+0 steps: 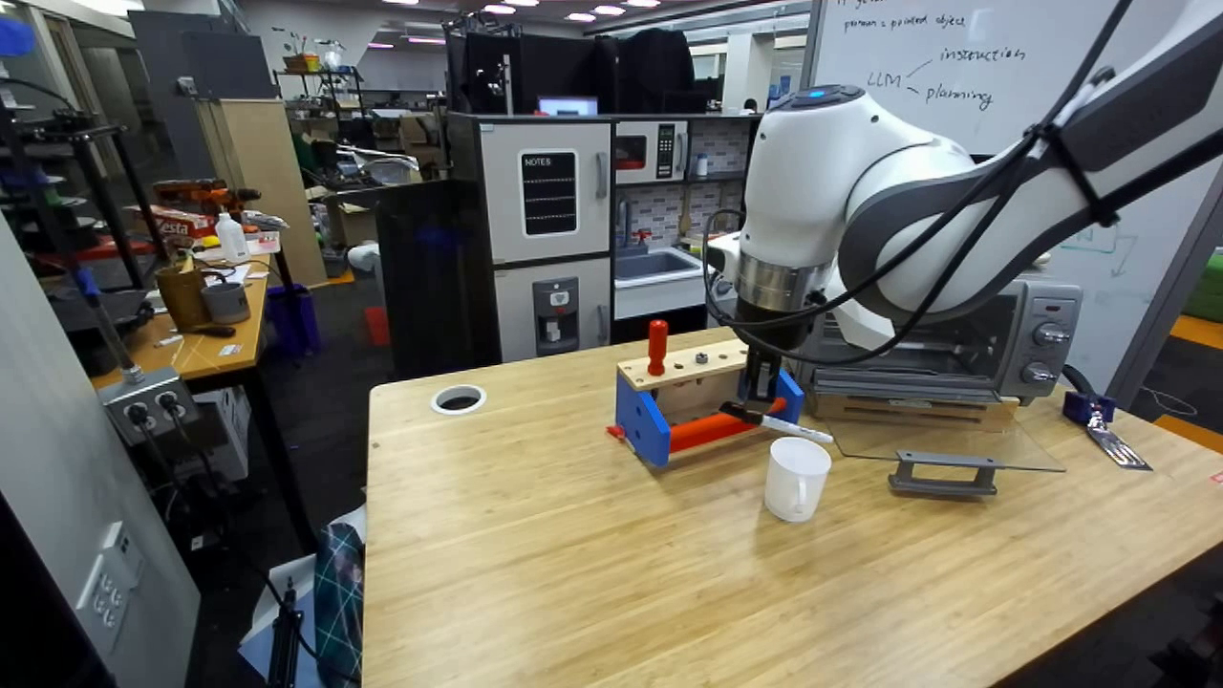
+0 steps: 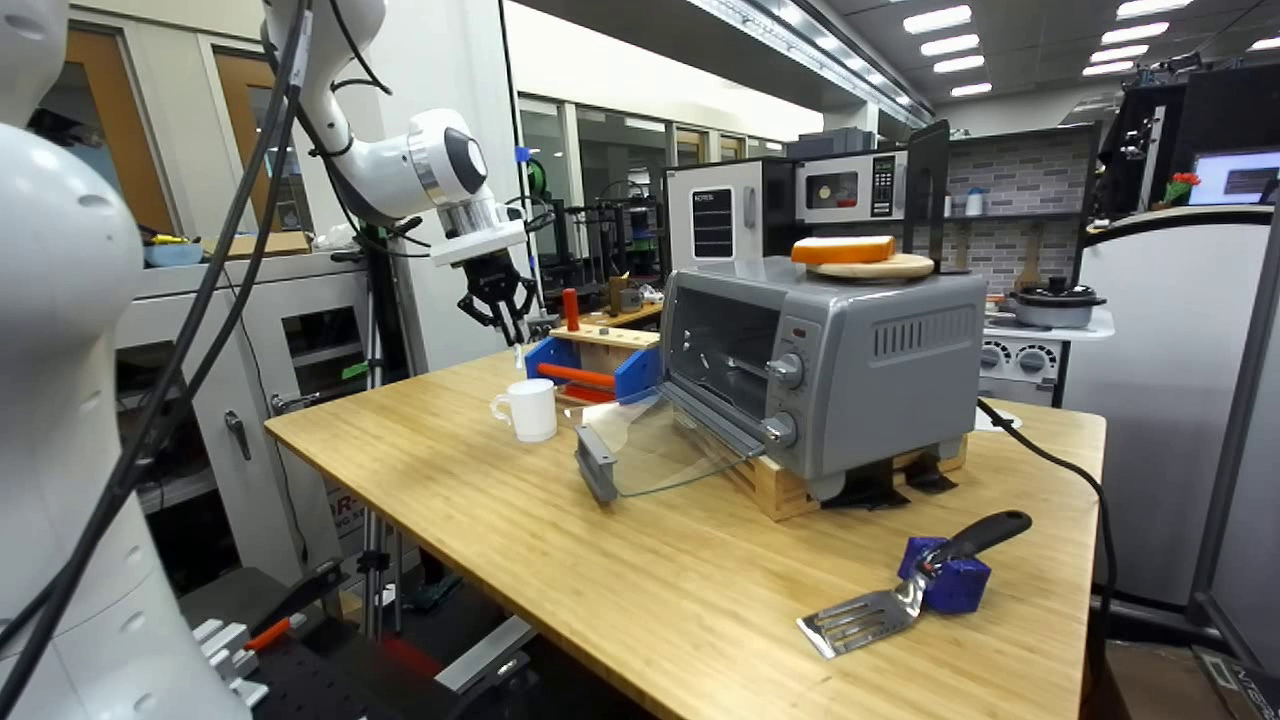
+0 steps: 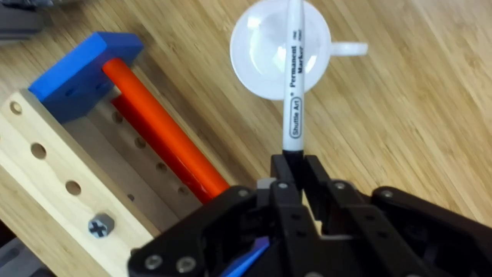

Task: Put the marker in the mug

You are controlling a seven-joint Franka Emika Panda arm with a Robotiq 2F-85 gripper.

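One marker (image 3: 293, 82), likely light, stiff and slick, is pinched at its black end by your gripper (image 3: 294, 163), probably a sound place to hold.

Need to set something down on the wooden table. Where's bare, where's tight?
Bare: tabletop bordered by the white-ringed hole, toy bench and mug. Also the patch between the open glass oven door and the spatula. Tight: around the mug, with toy bench and glass oven door near it, plus the gripper holding the marker close by.
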